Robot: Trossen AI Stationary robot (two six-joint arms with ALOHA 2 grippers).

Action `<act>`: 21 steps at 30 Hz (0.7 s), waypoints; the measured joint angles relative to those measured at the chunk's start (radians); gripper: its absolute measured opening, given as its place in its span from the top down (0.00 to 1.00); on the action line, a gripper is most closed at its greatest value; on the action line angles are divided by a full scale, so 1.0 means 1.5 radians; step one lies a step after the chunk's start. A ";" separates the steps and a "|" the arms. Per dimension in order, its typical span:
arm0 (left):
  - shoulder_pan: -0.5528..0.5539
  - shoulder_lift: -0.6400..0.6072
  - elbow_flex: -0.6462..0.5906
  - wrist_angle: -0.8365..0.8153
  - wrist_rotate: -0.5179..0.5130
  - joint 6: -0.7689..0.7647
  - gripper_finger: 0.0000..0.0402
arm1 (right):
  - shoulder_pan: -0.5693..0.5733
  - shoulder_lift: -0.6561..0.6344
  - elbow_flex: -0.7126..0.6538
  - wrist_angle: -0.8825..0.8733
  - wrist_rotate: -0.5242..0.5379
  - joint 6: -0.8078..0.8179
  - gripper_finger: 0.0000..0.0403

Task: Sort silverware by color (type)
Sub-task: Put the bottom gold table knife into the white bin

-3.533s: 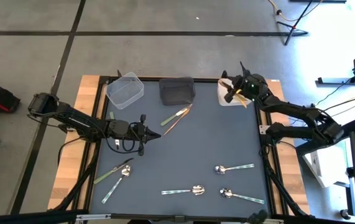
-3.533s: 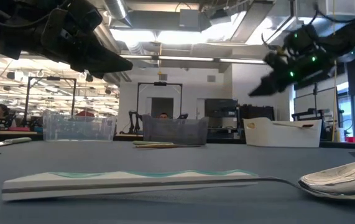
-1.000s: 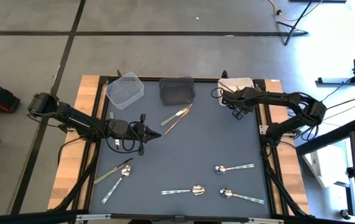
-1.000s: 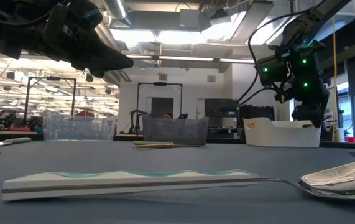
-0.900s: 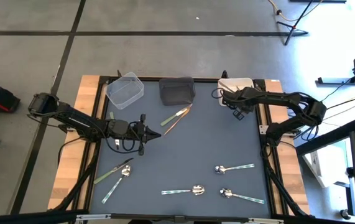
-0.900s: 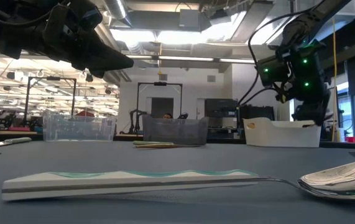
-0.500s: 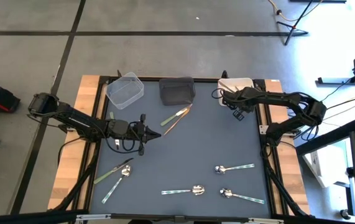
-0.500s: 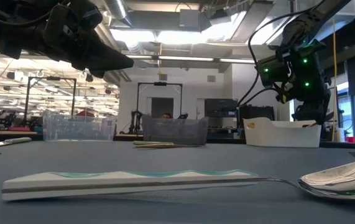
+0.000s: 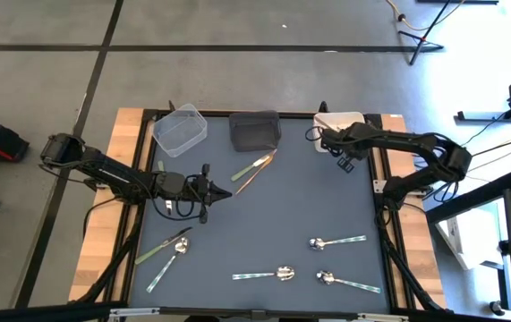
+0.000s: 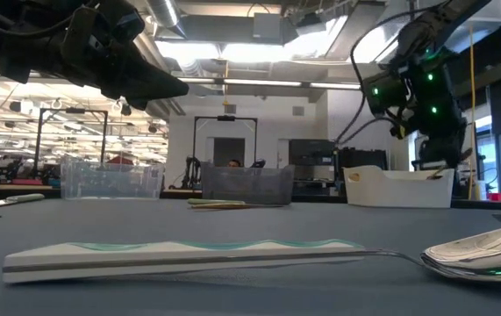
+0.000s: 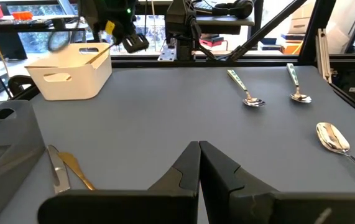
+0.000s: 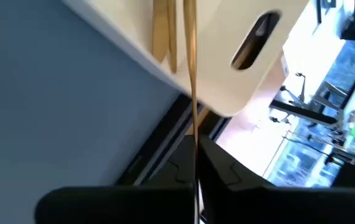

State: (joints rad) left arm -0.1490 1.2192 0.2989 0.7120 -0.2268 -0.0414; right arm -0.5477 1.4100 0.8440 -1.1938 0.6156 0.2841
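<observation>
The right hand (image 9: 345,165) hovered at the white bin (image 9: 331,120) in the frame's upper right, fingers pinching a copper stick (image 12: 190,74), apparently over the rim. The left hand (image 9: 222,191), fingers pressed together, waited left of centre. Spoons (image 9: 336,241) lay along the worktop's (image 9: 309,197) lower edge.

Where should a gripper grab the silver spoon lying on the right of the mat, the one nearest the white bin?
Grip the silver spoon mid-handle from straight above, fingers straddling the handle. It lies flat, bowl toward the left arm's side, with bare mat on both sides.
</observation>
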 joint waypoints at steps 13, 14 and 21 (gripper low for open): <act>0.000 0.000 0.000 0.000 0.000 0.000 1.00 | 0.030 -0.148 0.111 -0.059 0.001 -0.016 1.00; 0.000 0.000 0.000 0.000 0.000 0.000 1.00 | 0.030 -0.160 0.111 -0.059 0.001 -0.018 1.00; 0.000 0.000 0.000 0.000 0.000 0.000 1.00 | 0.029 -0.235 0.101 0.038 -0.012 -0.069 1.00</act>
State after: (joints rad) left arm -0.1490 1.2190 0.2989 0.7116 -0.2271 -0.0418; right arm -0.5035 1.0577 0.9961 -1.1372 0.5982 0.1801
